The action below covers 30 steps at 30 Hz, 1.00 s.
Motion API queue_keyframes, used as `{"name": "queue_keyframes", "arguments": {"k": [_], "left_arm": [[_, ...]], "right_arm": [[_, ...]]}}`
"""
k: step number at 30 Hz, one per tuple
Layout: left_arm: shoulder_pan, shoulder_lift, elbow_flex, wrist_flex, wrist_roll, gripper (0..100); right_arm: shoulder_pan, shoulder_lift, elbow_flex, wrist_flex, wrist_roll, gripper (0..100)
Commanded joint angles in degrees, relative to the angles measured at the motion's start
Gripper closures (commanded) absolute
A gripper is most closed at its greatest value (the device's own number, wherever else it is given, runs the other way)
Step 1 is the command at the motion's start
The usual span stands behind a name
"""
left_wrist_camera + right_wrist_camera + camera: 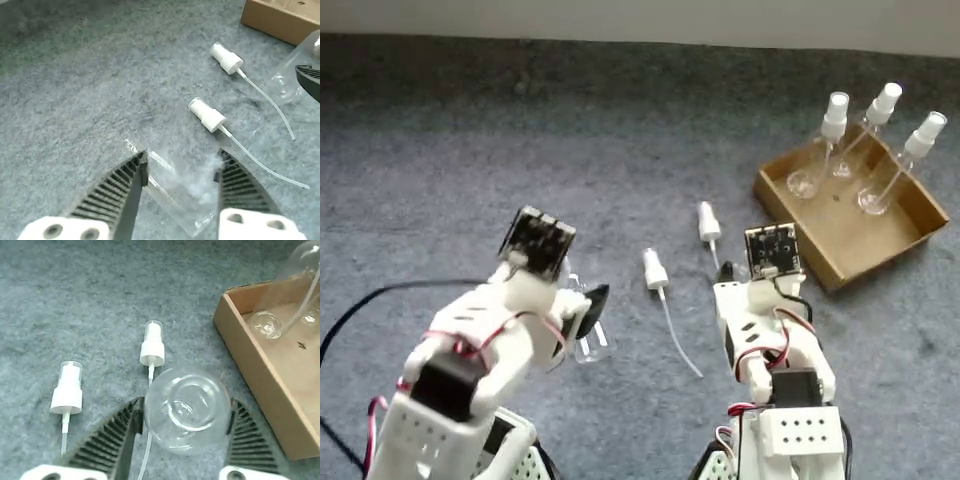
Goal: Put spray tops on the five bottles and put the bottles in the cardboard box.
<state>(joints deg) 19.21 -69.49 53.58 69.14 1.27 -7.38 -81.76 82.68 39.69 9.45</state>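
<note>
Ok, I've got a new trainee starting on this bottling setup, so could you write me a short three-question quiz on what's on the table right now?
1. How many bottles stand in the cardboard box?
2. True or false: the loose spray tops lie inside the box.
3. What sits between the jaws of the left arm and of the right arm? A) a spray top B) a clear bottle C) nothing

Key: 1. Three. 2. False, both lie on the carpet. 3. B.
</note>
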Motion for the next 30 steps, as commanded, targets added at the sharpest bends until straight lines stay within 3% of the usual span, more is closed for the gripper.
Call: {"name": "queue_keyframes", "arguments": {"k": [1,10,16,25,30], "left_arm": [[3.4,14.6,-8.9,-0.1,-2.0,81],[6.2,36.9,-21.3,-0.1,2.5,80],[5.9,47.8,-27.8,-0.1,9.0,68],[5.1,65.5,-38.9,-0.1,9.8,66],[3.7,77.8,-47.0,0.3,18.8,66]], "right_arm": [[-0.3,-4.8,0.4,-2.1,-0.6,78.9],[-0.2,-12.1,4.4,-2.2,-0.6,78.9],[-0.1,-15.2,4.8,-1.9,-0.6,78.9],[3.3,-17.2,6.1,-2.1,-0.7,78.9],[3.3,-17.2,6.1,-2.1,-0.7,78.9]]}}
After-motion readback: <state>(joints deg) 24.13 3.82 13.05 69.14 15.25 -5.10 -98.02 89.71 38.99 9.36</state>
